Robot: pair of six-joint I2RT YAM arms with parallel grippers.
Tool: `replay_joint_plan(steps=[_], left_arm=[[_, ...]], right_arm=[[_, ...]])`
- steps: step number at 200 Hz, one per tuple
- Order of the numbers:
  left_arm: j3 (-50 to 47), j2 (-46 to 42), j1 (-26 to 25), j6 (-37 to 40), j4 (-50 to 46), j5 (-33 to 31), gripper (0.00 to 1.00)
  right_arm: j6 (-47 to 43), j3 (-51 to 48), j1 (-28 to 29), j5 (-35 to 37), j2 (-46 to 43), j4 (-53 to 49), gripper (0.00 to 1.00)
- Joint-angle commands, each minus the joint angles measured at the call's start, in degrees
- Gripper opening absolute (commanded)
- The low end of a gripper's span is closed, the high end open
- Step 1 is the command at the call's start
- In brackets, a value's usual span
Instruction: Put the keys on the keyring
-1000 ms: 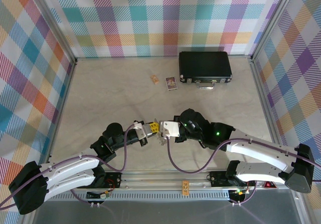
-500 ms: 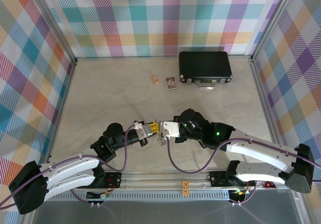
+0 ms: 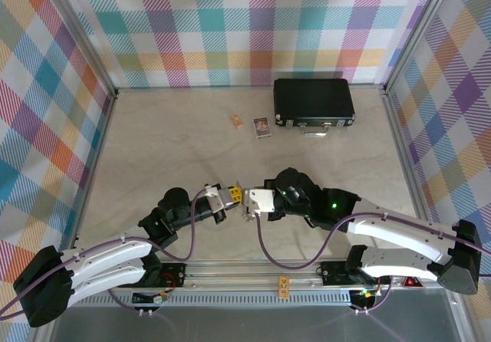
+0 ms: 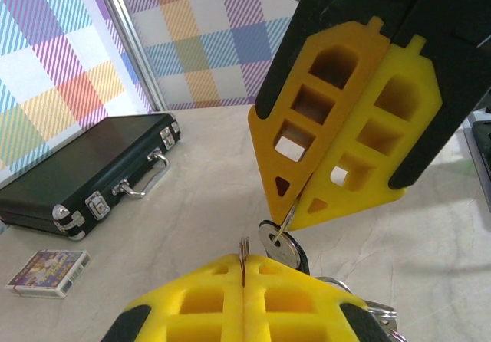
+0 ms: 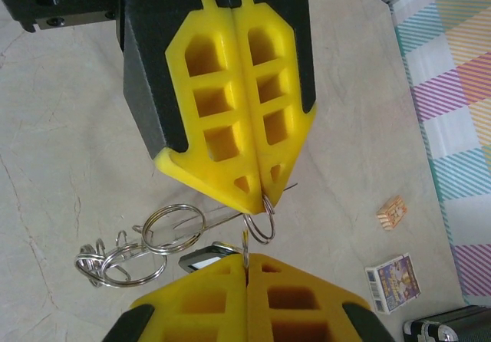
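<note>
Left gripper [image 5: 257, 198] is clamped on the keyring [image 5: 261, 225]. Right gripper [image 4: 295, 202] is clamped on a key [image 4: 276, 244]. Both meet well above the table [image 3: 169, 143], mid-width by its near edge. Recommended: hold firm, line the key's hole up with the ring's split end and feed slowly. Misalignment risks a slip.

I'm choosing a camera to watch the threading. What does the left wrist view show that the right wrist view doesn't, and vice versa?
Left wrist: the case with its handle and latches. Right wrist: a hanging ring bunch, and an orange packet on the table. Both: the shut left gripper pinching a ring, the shut right gripper with a key, tips nearly meeting, plus the card deck.
</note>
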Motion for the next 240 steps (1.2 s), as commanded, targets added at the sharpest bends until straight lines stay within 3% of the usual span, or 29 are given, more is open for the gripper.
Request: replay_joint_plan(steps=[1, 56, 184, 240], left_arm=[[0.45, -1.03, -0.75, -0.7, 3.21, -0.19, 0.0], [0.19, -0.97, -0.71, -0.37, 3.71, 0.16, 0.0], [0.54, -0.94, -0.72, -0.68, 3.36, 0.6, 0.0], [0.54, -1.12, -0.73, -0.76, 3.17, 0.78, 0.0]], right_arm=[[-0.09, -0.41, 0.26, 0.92, 0.52, -0.31, 0.0], [1.77, -3.07, -1.1, 0.53, -2.59, 5.72, 0.0], [1.83, -1.11, -2.11, -2.59, -0.52, 3.63, 0.0], [3.06, -0.93, -2.11, -0.43, -0.53, 4.79, 0.0]])
